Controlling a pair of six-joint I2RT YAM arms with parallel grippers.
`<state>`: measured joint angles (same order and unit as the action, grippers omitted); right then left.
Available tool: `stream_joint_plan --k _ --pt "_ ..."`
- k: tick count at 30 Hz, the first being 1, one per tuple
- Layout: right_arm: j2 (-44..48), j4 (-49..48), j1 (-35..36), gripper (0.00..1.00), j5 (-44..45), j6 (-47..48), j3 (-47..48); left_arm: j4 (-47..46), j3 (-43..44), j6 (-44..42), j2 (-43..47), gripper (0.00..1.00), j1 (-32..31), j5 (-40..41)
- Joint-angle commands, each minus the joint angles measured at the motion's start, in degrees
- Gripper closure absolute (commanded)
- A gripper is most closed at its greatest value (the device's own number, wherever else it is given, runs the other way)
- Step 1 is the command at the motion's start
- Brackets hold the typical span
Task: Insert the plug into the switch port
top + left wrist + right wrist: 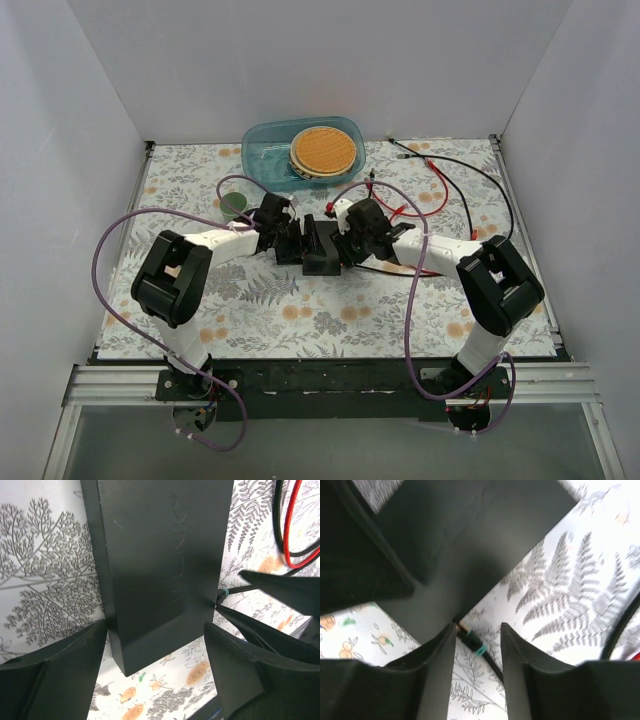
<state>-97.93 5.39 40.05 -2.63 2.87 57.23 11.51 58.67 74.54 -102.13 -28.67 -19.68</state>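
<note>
The switch (160,570) is black, the plug (478,648) teal-banded, the tablecloth (300,310) fern-printed grey.

Left gripper (292,242) wide open, right gripper (345,245) parted, both arms bent inward.

The top face of the switch (150,580) carries one line of raised letters (175,565) in the same black as the case. The line runs along the length of the switch, close to its middle. The letters are too faint to read. At the far end of this line stands a small round sign (173,500), which is also not readable. No other writing can be read in any view.
</note>
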Motion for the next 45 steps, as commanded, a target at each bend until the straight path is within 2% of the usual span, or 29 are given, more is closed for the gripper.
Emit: stream_joint_plan --k 1,2,6,15,16,17,23,34,39,41,45 --pt "1.4 -2.8 0.2 0.49 -0.2 -0.9 5.1 10.0 0.5 2.2 2.3 0.18 -0.4 0.6" --pt "1.7 -2.4 0.3 0.42 -0.1 -0.9 4.9 10.5 0.7 2.2 2.7 0.16 -0.3 1.7" --pt "5.4 -3.1 0.0 0.30 1.5 -1.2 2.7 11.0 2.1 2.5 3.9 0.09 0.0 6.0" --pt "3.5 -3.6 -2.8 0.38 5.6 -5.2 4.7 10.2 3.5 1.9 4.8 0.07 0.4 9.8" --pt "2.8 -3.7 -3.6 0.41 4.9 -5.9 5.2 9.9 4.0 2.0 4.5 0.07 0.5 10.4" --pt "1.2 -2.9 -3.9 0.47 4.6 -6.2 5.8 9.8 4.3 2.0 4.0 0.07 0.5 10.6" --pt "-5.9 2.6 -4.7 0.55 3.3 -6.2 11.4 6.4 7.0 1.1 0.1 0.07 0.6 9.8" --pt "-1.3 1.3 -4.6 0.61 -5.8 -5.1 2.1 5.9 9.9 1.1 -3.3 0.06 0.9 9.4" --pt "0.1 1.6 -4.5 0.62 -6.6 -4.4 0.5 6.7 10.6 0.7 -3.3 0.05 1.2 9.3" --pt "1.4 1.2 -4.6 0.61 -1.7 -5.2 0.8 6.8 10.3 0.6 -2.8 0.04 1.3 9.1" --pt "3.6 0.9 -6.9 0.44 5.4 -7.0 5.8 6.8 9.5 0.3 -1.1 0.04 1.3 9.5"
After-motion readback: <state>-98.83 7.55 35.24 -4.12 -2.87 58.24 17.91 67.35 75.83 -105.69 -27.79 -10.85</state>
